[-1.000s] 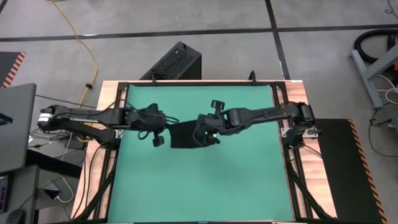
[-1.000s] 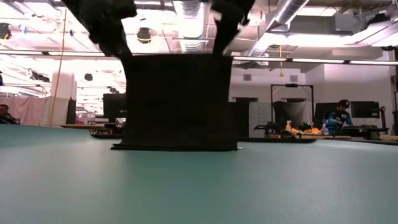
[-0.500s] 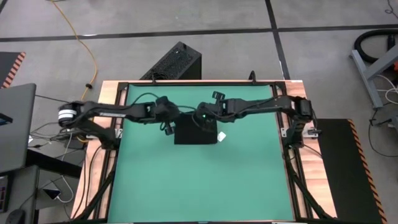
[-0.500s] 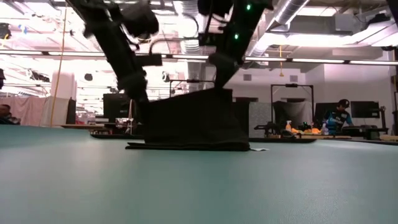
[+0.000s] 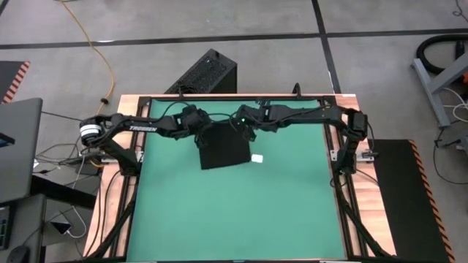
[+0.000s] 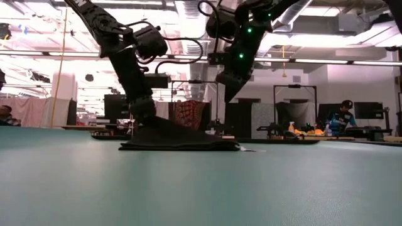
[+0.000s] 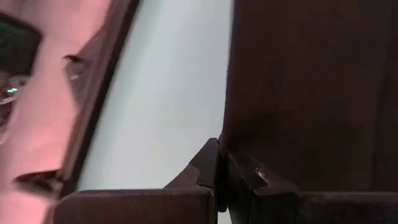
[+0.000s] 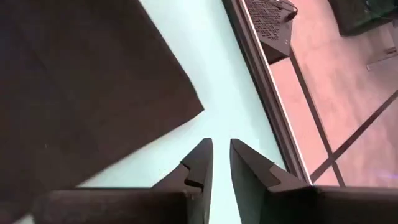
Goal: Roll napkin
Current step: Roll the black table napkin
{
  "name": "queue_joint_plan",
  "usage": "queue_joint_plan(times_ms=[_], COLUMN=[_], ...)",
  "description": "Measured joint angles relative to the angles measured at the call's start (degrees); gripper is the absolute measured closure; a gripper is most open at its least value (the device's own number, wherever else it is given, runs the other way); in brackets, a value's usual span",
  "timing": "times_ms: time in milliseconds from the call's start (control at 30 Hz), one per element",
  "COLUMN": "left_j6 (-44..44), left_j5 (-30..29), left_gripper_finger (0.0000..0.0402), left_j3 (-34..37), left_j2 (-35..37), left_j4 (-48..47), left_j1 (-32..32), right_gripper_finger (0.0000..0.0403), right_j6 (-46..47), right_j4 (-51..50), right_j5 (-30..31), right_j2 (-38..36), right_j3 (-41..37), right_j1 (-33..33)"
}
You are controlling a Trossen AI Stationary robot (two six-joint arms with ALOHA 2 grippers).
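The black napkin (image 5: 223,150) lies flat as a folded rectangle on the green mat, at the far middle. Its white tag (image 5: 257,157) sticks out at its right edge. In the low view the napkin (image 6: 179,143) is a low flat stack. My left gripper (image 5: 200,133) is down at the napkin's far left corner and shut on it. My right gripper (image 5: 240,130) hangs empty above the far right corner. Its fingers (image 8: 221,152) stand a little apart over bare mat, beside the napkin's corner (image 8: 198,107). My left gripper pinches the napkin's far left corner (image 7: 231,140) between its two fingers, slanting down from the table's far left. The cloth rises a little at the fingers (image 6: 151,125). The rest of the napkin lies flat on the mat.
A rigid black box with vent slots (image 5: 205,73) stands on the floor beyond the table's far edge. The table's black frame (image 5: 234,97) runs close behind both grippers. Bare green mat (image 5: 234,212) lies toward the near edge. A laptop (image 5: 18,146) sits off the left side.
Both grippers have gone toward the table's far edge and down. The napkin, which hung upright from them with its lower edge on the mat, has been laid over flat. My right gripper has let go of its corner and hangs clear.
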State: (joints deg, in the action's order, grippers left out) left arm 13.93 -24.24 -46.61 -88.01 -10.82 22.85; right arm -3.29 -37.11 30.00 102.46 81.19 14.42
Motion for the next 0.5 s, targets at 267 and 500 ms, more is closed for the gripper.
queue_joint_plan(times_ms=[267,500], left_j6=[3.2,12.2], left_j5=[-2.3,6.7], left_gripper_finger=[0.0401,0.0375], left_j3=[0.0,0.0], left_j2=[0.0,0.0], left_j4=[-0.5,0.6], left_j1=[0.2,0.1], right_gripper_finger=[0.0295,0.0294], right_j6=[-5.7,-7.1], right_j4=[0.5,-0.7], right_j5=[-5.5,-12.7], right_j2=[-1.5,-2.0], right_j3=[0.0,0.0], right_j1=[-3.5,-7.5])
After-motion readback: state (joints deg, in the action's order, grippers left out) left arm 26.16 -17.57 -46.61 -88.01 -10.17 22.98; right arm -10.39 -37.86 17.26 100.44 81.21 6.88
